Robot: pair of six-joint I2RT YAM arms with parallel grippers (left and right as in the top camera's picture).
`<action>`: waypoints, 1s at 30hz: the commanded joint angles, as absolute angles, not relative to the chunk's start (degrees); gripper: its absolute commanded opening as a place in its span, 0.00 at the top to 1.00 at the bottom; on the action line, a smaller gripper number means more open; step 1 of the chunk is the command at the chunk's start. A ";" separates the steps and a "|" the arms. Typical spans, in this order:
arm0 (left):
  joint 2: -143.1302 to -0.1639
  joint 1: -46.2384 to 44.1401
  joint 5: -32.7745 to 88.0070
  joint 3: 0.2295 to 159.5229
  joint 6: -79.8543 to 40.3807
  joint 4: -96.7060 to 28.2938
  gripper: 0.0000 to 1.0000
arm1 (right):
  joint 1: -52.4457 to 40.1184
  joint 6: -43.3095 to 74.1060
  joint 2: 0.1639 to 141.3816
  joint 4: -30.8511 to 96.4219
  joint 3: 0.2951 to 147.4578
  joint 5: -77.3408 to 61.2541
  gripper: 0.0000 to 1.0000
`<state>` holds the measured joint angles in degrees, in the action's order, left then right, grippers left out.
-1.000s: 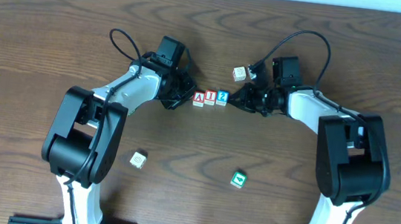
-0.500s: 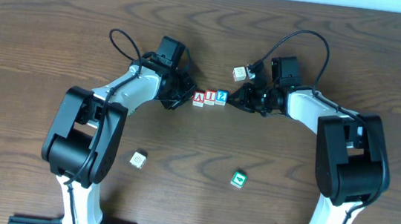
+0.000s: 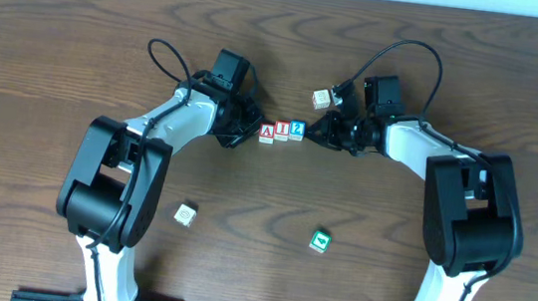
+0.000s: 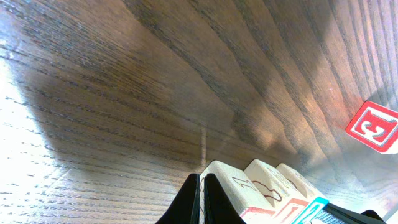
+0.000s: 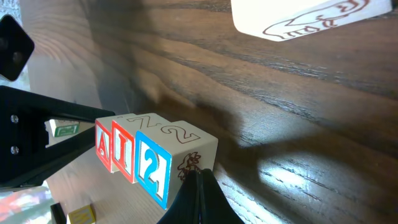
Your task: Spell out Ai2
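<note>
Three small wooden letter blocks stand touching in a row on the table: a red A block [image 3: 267, 131], a red I block [image 3: 282, 131] and a blue 2 block [image 3: 297, 129]. They also show in the right wrist view as A [image 5: 104, 145], I [image 5: 124, 153] and 2 [image 5: 154, 169]. My left gripper [image 3: 248, 128] is shut and empty, its tips against the left side of the A block [image 4: 227, 186]. My right gripper [image 3: 315, 131] is shut and empty, its tips against the right side of the 2 block.
A loose beige block [image 3: 322, 98] lies just behind the right gripper. A green block [image 3: 320, 241] and a pale block [image 3: 184, 214] lie near the front. A red 3 block face [image 4: 373, 126] shows in the left wrist view.
The right gripper has not moved. The row of blocks and the left arm look unchanged.
</note>
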<state>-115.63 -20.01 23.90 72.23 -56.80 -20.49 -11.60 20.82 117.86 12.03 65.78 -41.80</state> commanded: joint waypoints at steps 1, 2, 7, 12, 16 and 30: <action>-116.27 -20.16 21.87 72.31 -56.29 -20.75 0.94 | -11.64 21.17 118.13 12.25 66.32 -42.11 0.98; -116.27 -20.12 21.71 72.31 -56.07 -20.73 0.95 | -11.40 21.15 118.13 12.40 66.32 -41.91 0.98; -116.27 -19.40 20.56 72.31 -53.41 -20.75 0.94 | -9.45 21.17 118.13 13.30 66.32 -41.80 0.98; -116.11 -18.24 20.38 72.34 -49.50 -22.83 0.94 | -7.33 20.45 117.93 16.21 66.39 -41.82 0.99; -115.63 -17.39 18.59 72.38 -44.42 -28.73 0.94 | -5.96 17.82 117.21 20.27 67.53 -41.74 0.98; -109.01 -26.68 7.81 72.38 -30.39 -34.13 0.94 | -4.89 11.70 112.01 33.23 78.39 -33.45 0.98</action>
<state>-109.71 -24.73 10.76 72.44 -34.22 -33.91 -5.37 13.56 114.43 33.01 76.42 -34.76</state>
